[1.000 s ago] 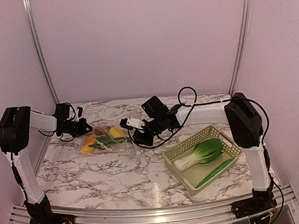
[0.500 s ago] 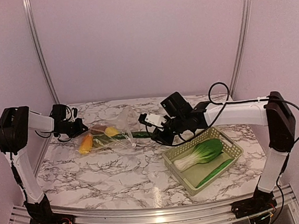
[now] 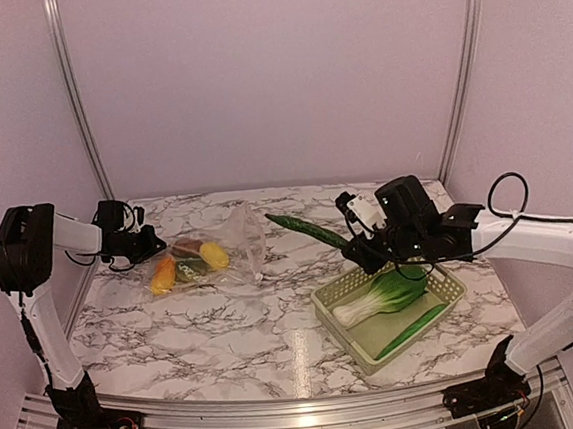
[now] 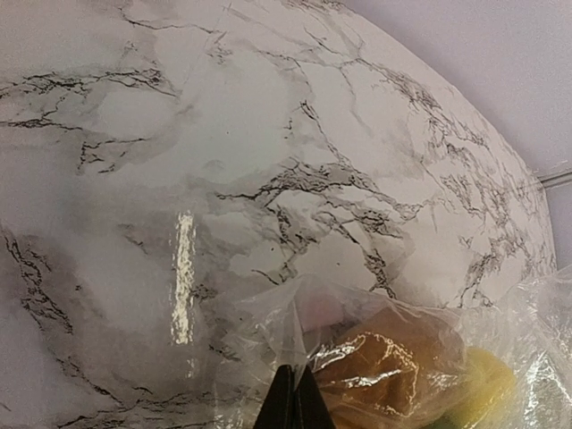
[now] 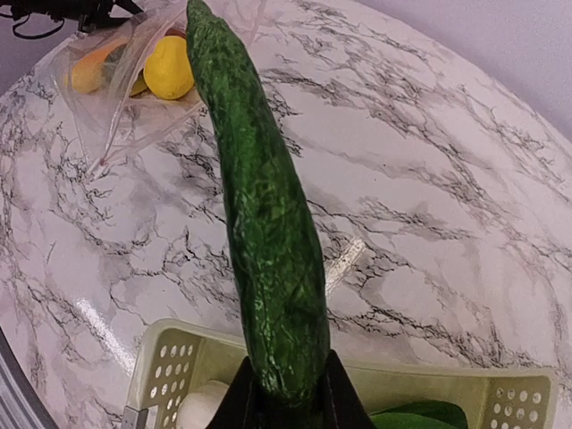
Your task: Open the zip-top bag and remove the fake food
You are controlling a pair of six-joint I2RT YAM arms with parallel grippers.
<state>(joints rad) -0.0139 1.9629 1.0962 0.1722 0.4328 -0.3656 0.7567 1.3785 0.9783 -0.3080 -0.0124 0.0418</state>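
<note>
Top external view: the zip-top bag [image 3: 231,241] lies left of centre on the table [image 3: 226,330], mouth facing right. The fake food left inside is bunched at its left end: lemon [image 3: 213,254], orange-yellow fruit [image 3: 161,277], brown potato [image 3: 183,248].

The cucumber [image 3: 306,230] is clear of the bag and in the air right of centre. Its butt is clamped in the right hand [image 3: 363,255] and its tip points up-left, back toward the bag. The right wrist view confirms both fingers are tight on the thick end.

The lattice basket [image 3: 350,341] sits lower right and already holds the bok choy [image 3: 386,293].

Left hand [image 4: 293,400]: fingers closed to a point on a fold of bag plastic, just beside the potato.

Step in hand, as I read it: drop the cucumber in the basket.
- It is long, so turn it along the basket's long side, beside the bok choy.
- Bring it low before letting go, or it may tip over the rim.
- The left pinch should hold, so the bag mouth stays put for the next reach.

Against half a second ago:
- The cucumber was then half out of the bag mouth, with the right hand near frame centre.
- Now it is fully free, and the right arm has swung right to the basket's upper-left rim.
- The left hand is unmoved.
- The bag film stands slightly higher.
</note>
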